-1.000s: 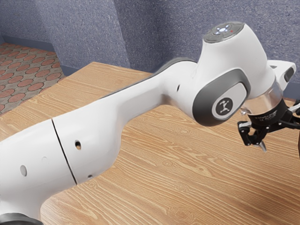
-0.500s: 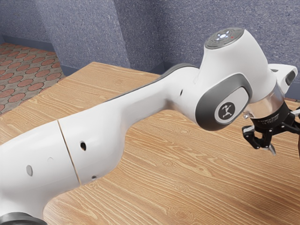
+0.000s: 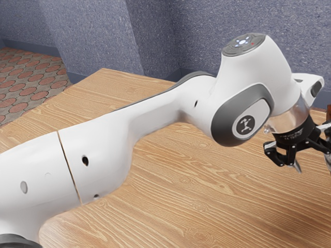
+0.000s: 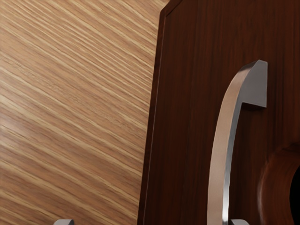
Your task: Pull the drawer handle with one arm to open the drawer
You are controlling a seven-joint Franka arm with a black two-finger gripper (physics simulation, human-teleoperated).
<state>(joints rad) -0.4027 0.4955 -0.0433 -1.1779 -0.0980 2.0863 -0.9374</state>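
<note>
The end effector [image 3: 290,159] hung with its fingers spread apart, the drawer handle [image 4: 224,140] just ahead, between the fingertips. A good pull could come from just one of them hooked behind that arched, brushed-metal bar, which stood off the glossy dark-wood drawer front [image 4: 187,93] beside the pale, grained worktop [image 4: 70,103].

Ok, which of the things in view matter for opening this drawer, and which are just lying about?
For the job:
- gripper
- drawer handle, metal, curved
- drawer front, dark wood

Just there:
- wooden table
- blue wall
- tiled floor
</note>
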